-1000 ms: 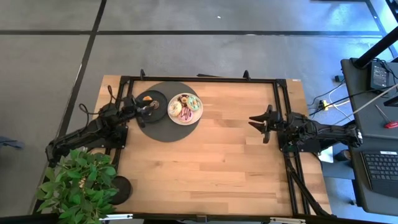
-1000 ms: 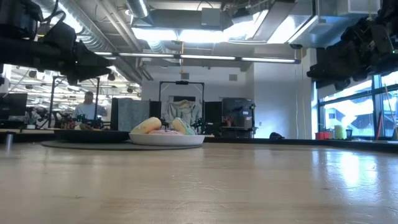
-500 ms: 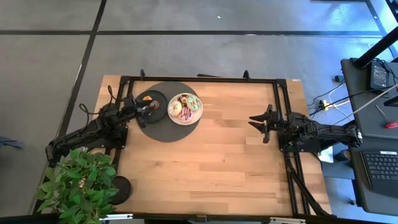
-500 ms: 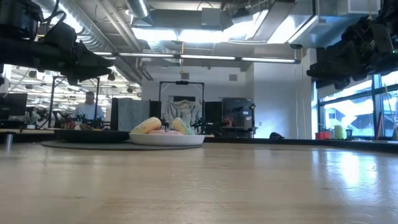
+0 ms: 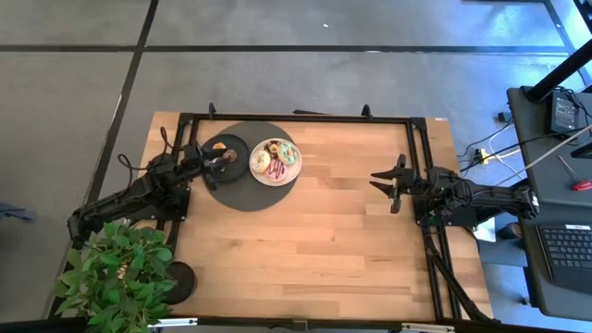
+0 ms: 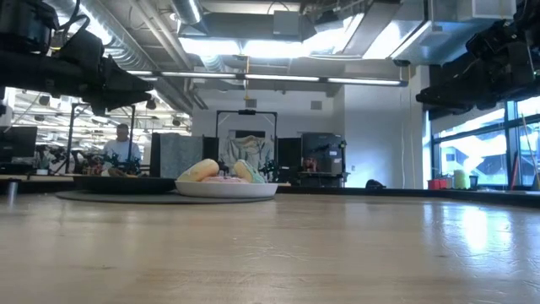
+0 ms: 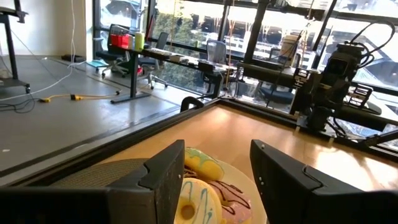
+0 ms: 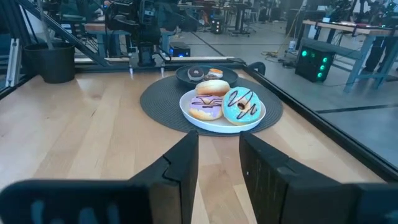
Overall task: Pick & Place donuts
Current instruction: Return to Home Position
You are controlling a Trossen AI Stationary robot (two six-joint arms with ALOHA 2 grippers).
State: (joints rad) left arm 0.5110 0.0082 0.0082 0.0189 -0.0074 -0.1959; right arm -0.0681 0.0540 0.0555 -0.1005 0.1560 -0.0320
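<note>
A white plate [image 5: 275, 163] stands on a dark round mat [image 5: 248, 190] at the table's far left. It holds four donuts: brown, cream-yellow [image 8: 211, 87], purple [image 8: 205, 107] and green with brown drizzle [image 8: 241, 103]. A small black dish [image 8: 205, 76] beside it carries a brown donut [image 8: 196, 73] and an orange donut [image 8: 215, 72]. My left gripper [image 5: 225, 159] hovers open over the black dish, its fingers [image 7: 165, 174] pointing at the plate. My right gripper [image 5: 382, 180] is mostly shut at the table's right, raised, facing the plate [image 8: 221, 118].
A potted plant [image 5: 116, 273] and a black disc [image 5: 180, 277] sit at the near left corner. A black frame [image 5: 296, 117] runs along the table's edges. Bare wood [image 5: 314, 231] lies between the two arms. A person [image 6: 122, 145] shows far behind the table.
</note>
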